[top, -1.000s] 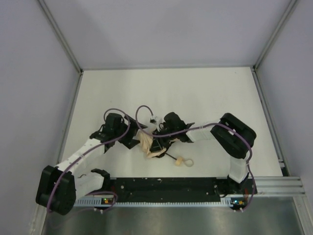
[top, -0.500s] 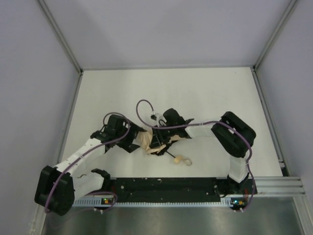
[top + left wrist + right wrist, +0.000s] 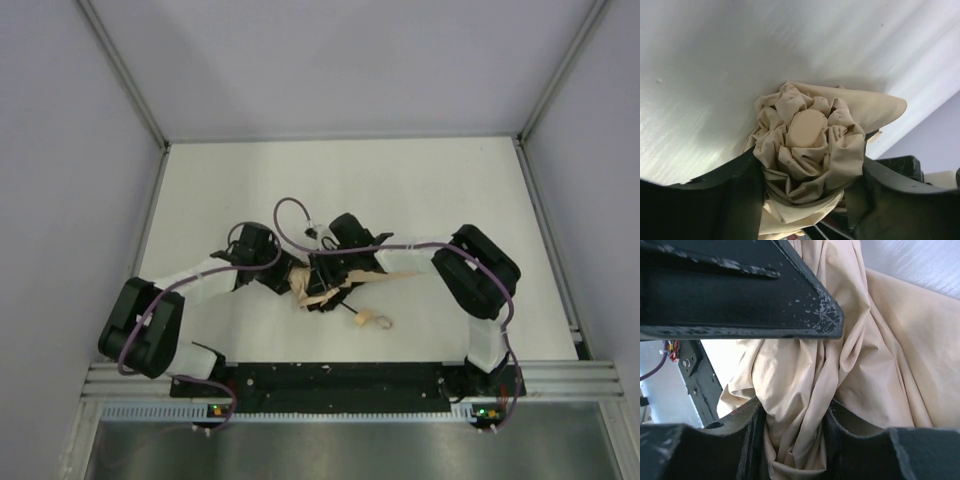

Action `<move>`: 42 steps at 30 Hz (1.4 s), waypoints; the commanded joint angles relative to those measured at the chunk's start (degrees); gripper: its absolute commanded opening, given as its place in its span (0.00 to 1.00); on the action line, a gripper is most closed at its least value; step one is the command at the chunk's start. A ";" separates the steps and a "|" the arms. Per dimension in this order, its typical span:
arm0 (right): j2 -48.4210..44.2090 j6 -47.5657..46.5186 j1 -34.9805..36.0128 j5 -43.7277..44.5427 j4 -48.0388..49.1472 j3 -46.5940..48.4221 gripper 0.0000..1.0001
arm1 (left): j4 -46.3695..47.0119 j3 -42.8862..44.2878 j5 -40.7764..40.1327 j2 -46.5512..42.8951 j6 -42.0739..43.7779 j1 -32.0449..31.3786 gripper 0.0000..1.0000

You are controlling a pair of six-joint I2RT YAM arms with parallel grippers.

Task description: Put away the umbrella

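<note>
The left jaws are squeezing the bunched tip of the 1 beige umbrella, and the right jaws are pinching its loose canopy folds. It is lying mid-surface between the 2 arms, left arm and right arm, with its handle pointing nearward. The white surface is sitting inside pale lilac walls.

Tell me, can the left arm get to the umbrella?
Probably yes: the left gripper sits around the umbrella's bunched cloth end, with nothing in between. The right gripper pinches cloth farther along, out of its way.
</note>
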 commanded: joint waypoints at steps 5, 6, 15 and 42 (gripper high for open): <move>-0.84 -8.89 -0.78 2.39 -4.72 7.89 0.00 | 0.88 1.37 -3.91 3.86 2.54 -0.57 0.04; -1.10 -9.95 -0.78 3.96 -7.61 9.03 0.05 | 1.13 1.28 -4.61 3.17 2.89 -0.57 0.03; -11.46 -14.43 1.15 24.44 -23.63 15.28 0.80 | -1.14 3.56 -7.43 -0.09 7.55 -0.75 0.00; -4.71 -24.55 14.17 39.83 -5.01 -1.77 0.82 | -17.06 14.29 -2.69 5.35 0.61 -0.75 0.00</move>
